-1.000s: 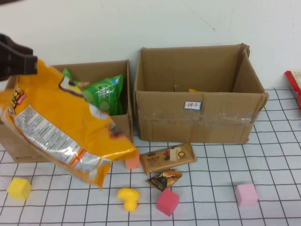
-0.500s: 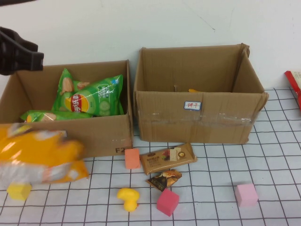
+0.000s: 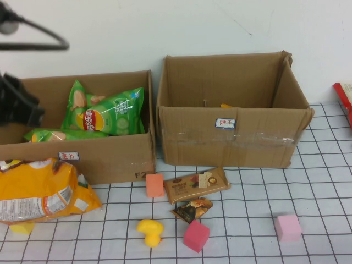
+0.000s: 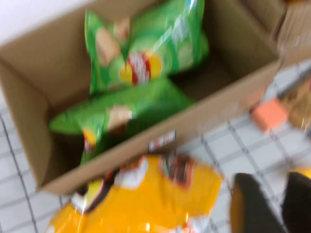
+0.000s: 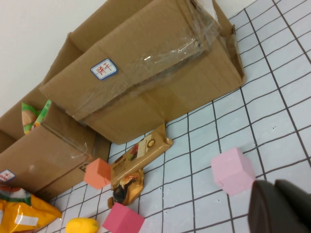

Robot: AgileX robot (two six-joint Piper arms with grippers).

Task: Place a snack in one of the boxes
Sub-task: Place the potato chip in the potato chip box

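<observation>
A large orange snack bag lies on the table in front of the wider, lower box, outside it; it also shows in the left wrist view. That box holds two green chip bags. The taller taped box stands to its right. My left gripper hangs over the lower box's left end, open and empty. My right gripper is shut and empty, low over the table near a pink block; it is out of the high view.
A brown snack bar and a small dark packet lie before the taller box. Around them are an orange block, a magenta block, a yellow duck and a pink block. A red item sits at the right edge.
The orange bag left my left gripper, fell and now lies on the table in front of the lower box. The left gripper has moved down a little.
</observation>
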